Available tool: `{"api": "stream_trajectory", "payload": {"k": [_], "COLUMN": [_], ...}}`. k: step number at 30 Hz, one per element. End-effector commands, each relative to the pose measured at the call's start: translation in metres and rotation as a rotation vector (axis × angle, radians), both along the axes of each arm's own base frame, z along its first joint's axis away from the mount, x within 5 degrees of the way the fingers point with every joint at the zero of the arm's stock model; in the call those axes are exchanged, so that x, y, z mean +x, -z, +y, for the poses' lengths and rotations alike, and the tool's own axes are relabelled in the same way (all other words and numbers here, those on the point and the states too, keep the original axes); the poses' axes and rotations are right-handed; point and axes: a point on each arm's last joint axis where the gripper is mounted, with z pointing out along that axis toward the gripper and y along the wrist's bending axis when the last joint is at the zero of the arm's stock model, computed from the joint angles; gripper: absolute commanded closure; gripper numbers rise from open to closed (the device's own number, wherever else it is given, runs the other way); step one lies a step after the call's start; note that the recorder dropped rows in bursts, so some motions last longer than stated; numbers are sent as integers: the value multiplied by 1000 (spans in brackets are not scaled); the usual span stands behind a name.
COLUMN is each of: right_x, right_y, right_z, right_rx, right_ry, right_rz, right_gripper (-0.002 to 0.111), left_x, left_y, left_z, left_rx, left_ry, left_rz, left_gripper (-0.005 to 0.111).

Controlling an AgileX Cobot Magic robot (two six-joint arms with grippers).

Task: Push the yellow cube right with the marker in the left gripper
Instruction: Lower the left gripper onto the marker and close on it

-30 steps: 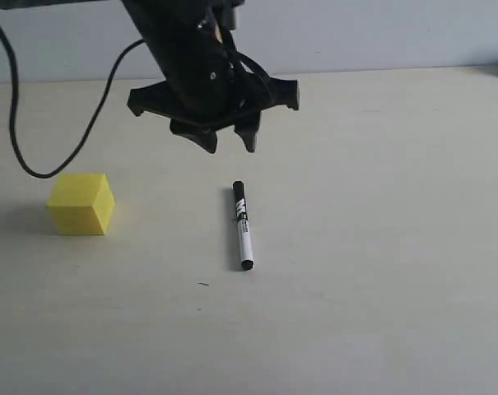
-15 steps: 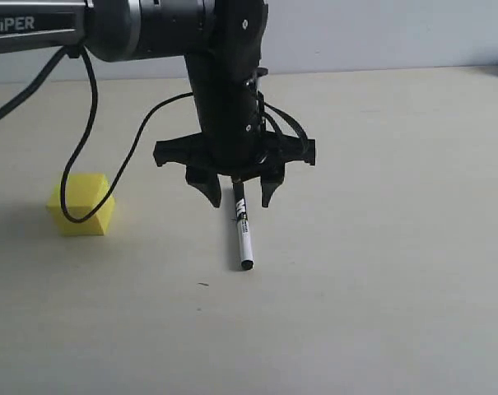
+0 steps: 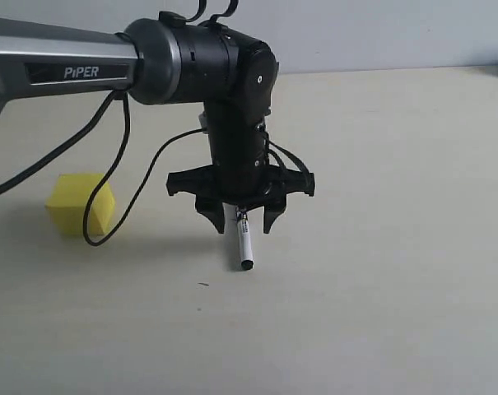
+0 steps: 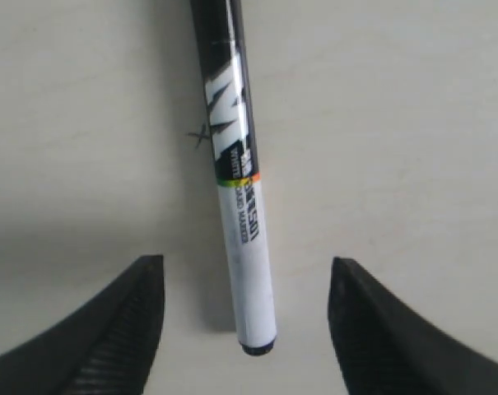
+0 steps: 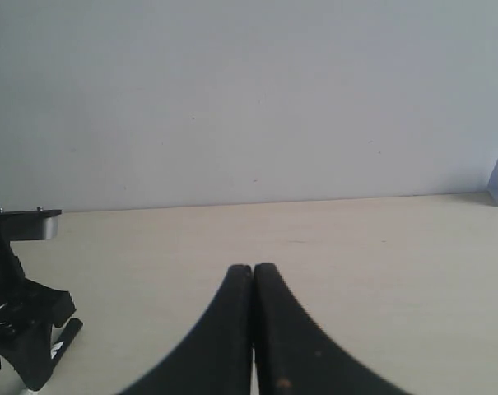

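The marker [image 4: 242,206] lies flat on the table [image 3: 380,288], not yet held. The left gripper [image 3: 244,228] hangs over it with its jaws spread wide, one finger on either side of the barrel and neither touching it. In the left wrist view the white part of the barrel and its black end sit in the gap, while the black cap runs on out of the picture. The marker looks light and stiff, with a smooth, round, glossy barrel, so it is likely to roll away from a one-sided touch or twist in a loose grip. The best hold seems to be square across the white barrel, near its middle, with both fingers closing together and a good length left sticking out to push with. The cube [image 3: 67,210] sits on the table well apart from the marker, toward the left of the exterior view, with a black cable hanging in front of it. It looks light, with matte faces and sharp edges, and should slide easily. A push off centre would probably spin it, so contact low and central on its left face looks safest. The right gripper [image 5: 253,270] is pressed closed on nothing, far from the work.
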Motion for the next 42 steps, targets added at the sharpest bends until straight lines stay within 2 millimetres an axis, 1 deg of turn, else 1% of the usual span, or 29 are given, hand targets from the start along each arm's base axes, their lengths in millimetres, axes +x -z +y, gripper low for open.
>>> {"api": "stream_trajectory", "payload": {"k": [1,20,30,37,42], "right_x": [0,0,0,0,0], "right_y": [1,1,1,1,1], "right_z": [0,0,0,0,0], "right_rx": [-1,-1,-1,-1,-1], "right_ry": [0,0,0,0,0], "right_rz": [-9,-9,-9,-9,-9], "right_gripper": [108,108,108,108,108], "left_x": [3,4,5,5,5], "left_y": [-2,10,12,21,24], "left_z": [-2,-4,-4,-4,-4], "left_rx": [-22,-22,-24,-10,-5], "left_ry": [-12,-10,-10,-9,-8], "left_rz": [-16,-16,-19,-5,-1], "left_gripper": [49,49,49,49,49]}}
